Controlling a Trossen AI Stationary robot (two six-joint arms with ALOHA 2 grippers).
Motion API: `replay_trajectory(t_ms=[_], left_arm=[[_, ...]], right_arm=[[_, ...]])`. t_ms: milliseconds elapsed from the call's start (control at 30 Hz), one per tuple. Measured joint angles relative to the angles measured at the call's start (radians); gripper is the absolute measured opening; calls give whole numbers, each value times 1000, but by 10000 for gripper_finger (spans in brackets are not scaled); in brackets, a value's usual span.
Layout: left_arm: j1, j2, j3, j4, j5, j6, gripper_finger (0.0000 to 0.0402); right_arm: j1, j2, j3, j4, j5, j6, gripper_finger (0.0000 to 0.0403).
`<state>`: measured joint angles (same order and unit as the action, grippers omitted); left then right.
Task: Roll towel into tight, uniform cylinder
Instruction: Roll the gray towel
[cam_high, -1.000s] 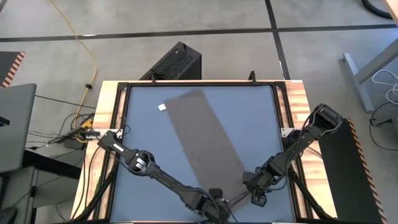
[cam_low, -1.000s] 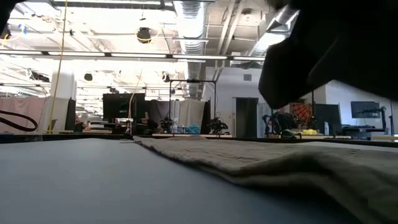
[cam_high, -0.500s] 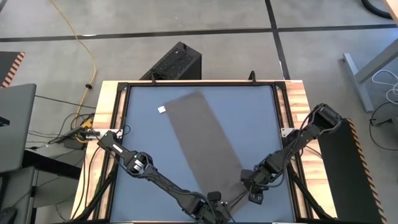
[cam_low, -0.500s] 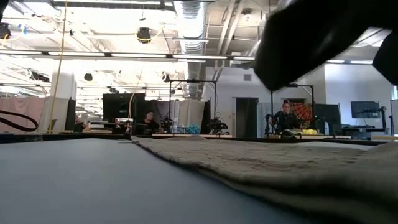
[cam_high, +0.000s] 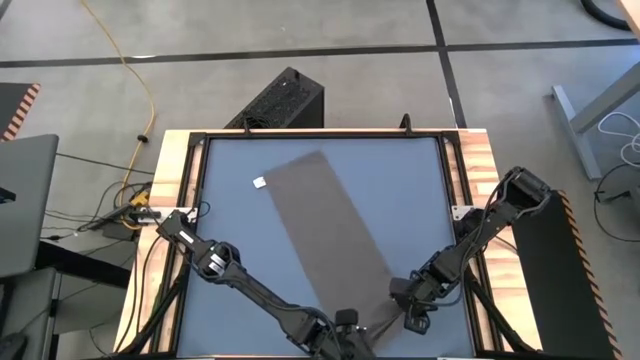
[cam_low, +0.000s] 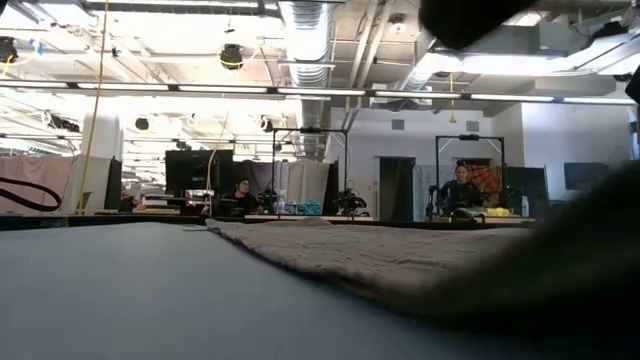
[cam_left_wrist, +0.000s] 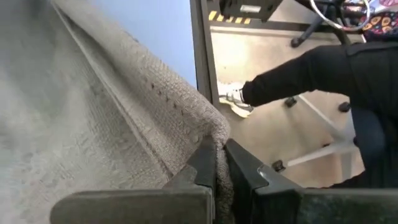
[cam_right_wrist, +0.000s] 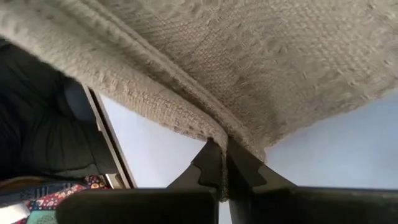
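The taupe towel (cam_high: 330, 235) lies as a long strip slanting from the table's far left to its near right, with its white tag (cam_high: 259, 183) at the far left corner. My left gripper (cam_high: 343, 328) is at the towel's near left corner and my right gripper (cam_high: 412, 307) at its near right corner. Both are shut on the towel's near hem. In the low view the towel (cam_low: 380, 255) lies flat farther off and rises at the near right. My left gripper pinches the towel's near corner (cam_left_wrist: 214, 134) between its two fingers, at the hemmed edge. The cloth rises from the table into the fingers. My right gripper pinches the hemmed near edge (cam_right_wrist: 214, 134) by its corner between its two fingers. The cloth spreads away from the fingers.
The blue-grey tabletop (cam_high: 230, 250) has a black frame and wooden side rails (cam_high: 165, 190). A person's dark trouser leg and chair show beyond the table's near edge. A black box (cam_high: 283, 100) stands on the floor behind the table.
My left gripper has drawn the towel's near end a little toward the table's near edge. The whole strip has slid that way, the tag with it. In the low view the near cloth has risen and now fills the lower right.
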<state>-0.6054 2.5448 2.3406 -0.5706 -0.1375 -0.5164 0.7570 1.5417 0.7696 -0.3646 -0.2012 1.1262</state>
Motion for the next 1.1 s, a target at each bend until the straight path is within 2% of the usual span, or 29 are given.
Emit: replay_trajectory(t_ms=[167, 333, 500, 700, 867, 1100], left_arm=[[-3, -26, -134, 115, -14, -38, 0], [-3, -101, -342, 424, 10, -74, 0], [5, -187, -541, 563, -11, -171, 0], [5, -236, -772, 842, 0, -265, 0], [6, -240, -848, 884, 11, -323, 0], [7, -240, -851, 884, 46, -309, 0]], right_arm=[[-2, 0, 0, -1, 17, 10, 29], [-2, 0, 0, 5, 17, 15, 29], [-2, 0, 0, 4, 19, 21, 29], [-8, 0, 0, 12, -1, 27, 29], [-37, 0, 1, 31, -24, 28, 29], [-76, 0, 0, 57, -54, 26, 29]])
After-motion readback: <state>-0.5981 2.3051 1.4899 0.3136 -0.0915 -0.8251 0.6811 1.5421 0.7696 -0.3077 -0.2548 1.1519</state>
